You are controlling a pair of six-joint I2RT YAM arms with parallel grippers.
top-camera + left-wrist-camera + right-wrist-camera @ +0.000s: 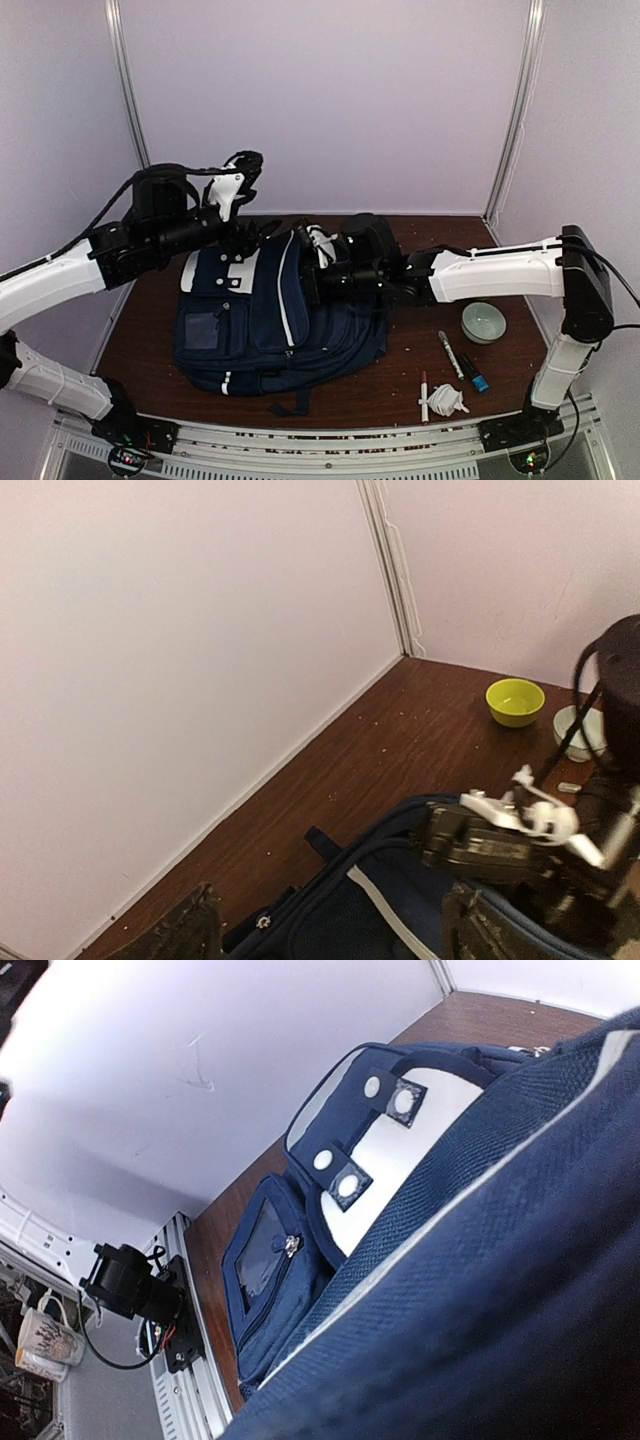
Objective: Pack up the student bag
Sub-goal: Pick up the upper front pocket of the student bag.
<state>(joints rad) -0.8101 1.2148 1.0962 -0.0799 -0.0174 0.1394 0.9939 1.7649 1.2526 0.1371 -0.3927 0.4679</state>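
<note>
The student bag point(270, 320), navy with a thin white stripe, lies flat on the brown table point(400, 385), its top toward the back wall. My left gripper point(335, 930) hovers open just over the bag's back left corner point(400, 910), its fingers point(185, 925) wide apart with nothing between them. My right gripper point(318, 268) reaches in from the right to the bag's upper rim and looks shut on the fabric there. In the right wrist view, navy cloth point(500, 1290) fills the lower right of the frame and hides the jaws. Beyond it I see the white-patched flap point(420, 1150) and the front pocket point(265, 1260).
A pale green bowl point(484, 322), a white marker point(450, 352), a blue-tipped marker point(473, 374), a red-tipped pen point(424, 392) and a crumpled white thing point(447, 400) lie at the front right. A yellow-green bowl point(515, 701) stands near the right wall.
</note>
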